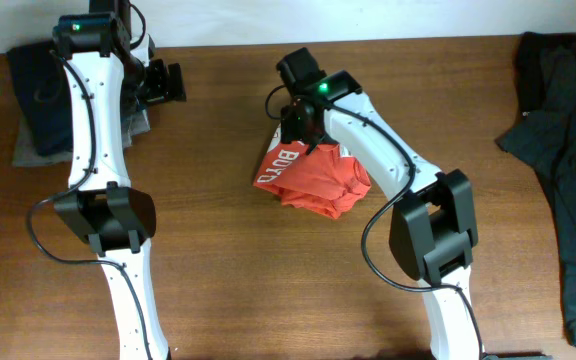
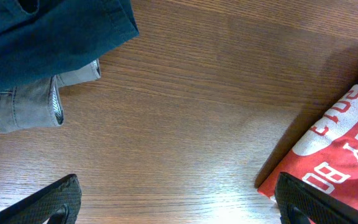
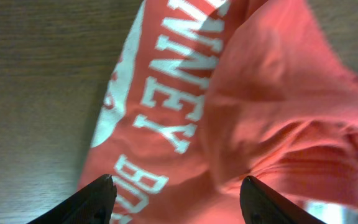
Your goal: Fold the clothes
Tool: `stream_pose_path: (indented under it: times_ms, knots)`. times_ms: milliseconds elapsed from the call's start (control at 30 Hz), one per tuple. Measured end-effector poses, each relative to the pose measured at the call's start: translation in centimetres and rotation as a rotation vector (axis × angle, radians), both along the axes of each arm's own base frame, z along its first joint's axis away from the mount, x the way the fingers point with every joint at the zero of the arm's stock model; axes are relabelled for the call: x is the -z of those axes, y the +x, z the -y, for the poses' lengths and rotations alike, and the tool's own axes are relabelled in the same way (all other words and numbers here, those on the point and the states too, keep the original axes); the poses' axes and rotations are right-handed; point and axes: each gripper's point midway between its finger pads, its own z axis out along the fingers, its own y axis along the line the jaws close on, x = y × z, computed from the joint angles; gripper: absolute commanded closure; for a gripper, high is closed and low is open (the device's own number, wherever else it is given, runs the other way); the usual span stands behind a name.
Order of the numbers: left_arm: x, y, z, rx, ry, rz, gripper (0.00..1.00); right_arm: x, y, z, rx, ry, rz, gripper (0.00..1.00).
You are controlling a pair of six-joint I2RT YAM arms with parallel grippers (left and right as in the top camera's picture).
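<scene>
Overhead, the red-orange T-shirt (image 1: 313, 180) lies as a loosely bunched bundle on the wooden table (image 1: 218, 250), just right of the frame's centre. Its long axis runs from upper left to lower right, and the white lettering shows along its left edge. The right gripper (image 1: 301, 135) hangs over the bundle's upper left end, so the cloth lies directly under its jaws and stretches away toward the lower right.

On the right wrist view, the right gripper (image 3: 178, 194) has its fingers spread apart at the bottom of the frame. The printed chest panel and a raised fold of the T-shirt (image 3: 260, 93) fill the space beyond them. No cloth looks pinched between them, though how close the tips sit to the fabric cannot be told.

The left gripper (image 1: 173, 82) sits well apart in the upper left, beside a stack of dark folded clothes (image 1: 33, 110). Its wrist view shows the left gripper (image 2: 179, 200) with jaws parted wide over bare wood. The T-shirt (image 2: 334, 162) is only at the right edge there, and a blue garment (image 2: 48, 37) lies over a grey one (image 2: 23, 109) at upper left.

The right arm is clearly the nearer one. Any grasp likely turns on which edge of that upper left end it takes.
</scene>
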Motion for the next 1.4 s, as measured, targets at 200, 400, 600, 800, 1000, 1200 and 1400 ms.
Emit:
stream_pose_path:
  times_ms: [200,400,600,800,1000,1200,1400]
  knots:
    - [0.0,0.0,0.0,0.0,0.0,0.0,0.01,0.8,0.0,0.1,0.038,0.001,-0.014,0.31]
    - [0.0,0.0,0.1,0.002,0.0,-0.001,0.01,0.9,0.4,0.9,0.071,-0.037,0.003,0.31]
    - [0.0,-0.1,0.1,0.002,0.0,-0.003,0.01,0.8,1.1,0.9,0.097,-0.03,0.031,0.34]
    - [0.1,-0.3,0.1,0.002,0.0,-0.011,0.01,2.9,1.4,0.8,0.123,-0.035,0.011,0.41]
    - [0.1,-0.3,0.1,0.002,0.0,-0.011,0.01,3.7,1.4,1.0,0.132,-0.046,0.001,0.63]
    - [0.1,-0.3,0.1,0.003,0.0,-0.011,0.01,3.7,1.9,2.2,0.161,-0.046,0.001,0.87]
    - [0.1,-0.3,0.1,0.003,0.0,-0.011,0.01,3.8,2.7,5.2,0.219,-0.054,-0.015,0.96]
